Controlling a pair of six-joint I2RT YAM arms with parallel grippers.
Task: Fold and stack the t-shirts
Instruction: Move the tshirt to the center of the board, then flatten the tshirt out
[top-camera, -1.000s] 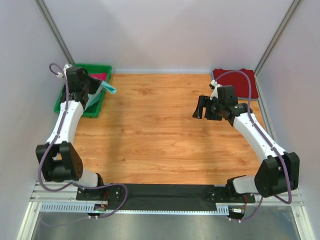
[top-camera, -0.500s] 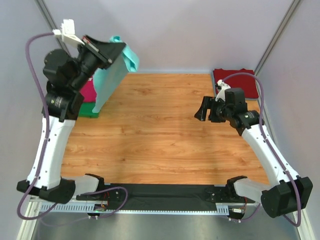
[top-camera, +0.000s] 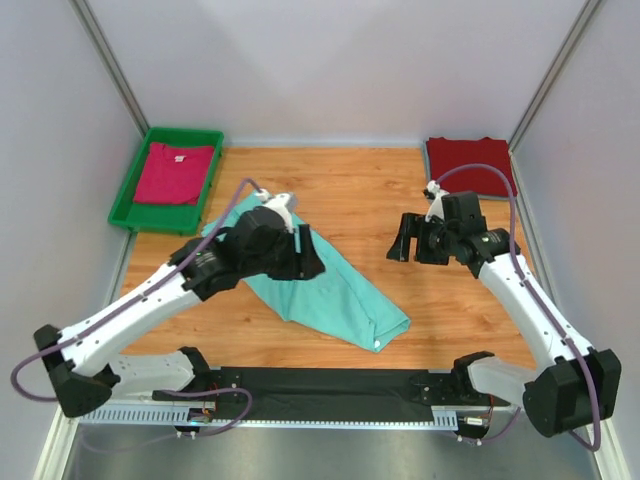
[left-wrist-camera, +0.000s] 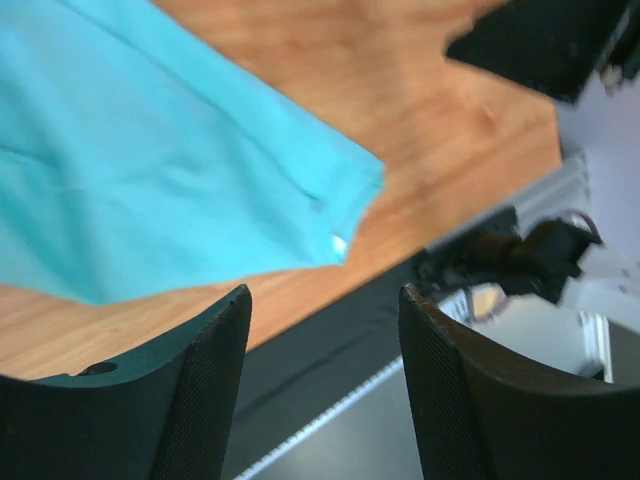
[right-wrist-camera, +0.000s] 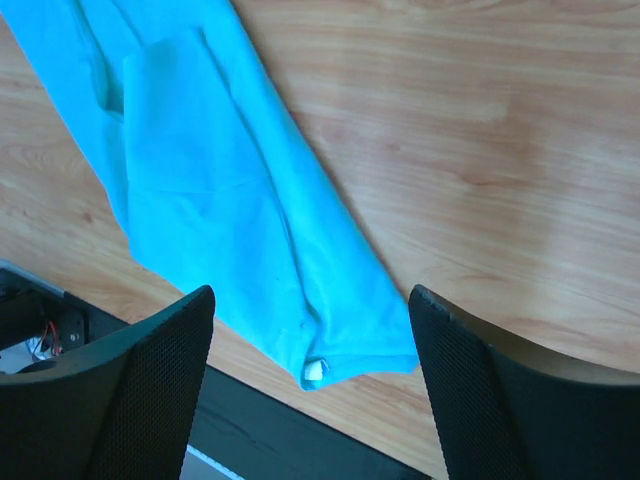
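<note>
Swung down, left claw (top-camera: 305, 258) hovers over teal t-shirt (top-camera: 350, 300).

A wood-grain tabletop (top-camera: 350, 195) sits enclosed by plain pale walls (top-camera: 330, 70), with slanted metal posts (top-camera: 110, 68) at both far corners and soft, even light.

I see a plain teal shirt (top-camera: 350, 300), a magenta shirt (top-camera: 175, 172) and a dark red shirt (top-camera: 465, 150). The tray (top-camera: 127, 207) is green, the table (top-camera: 350, 190) orange woodgrain.
</note>
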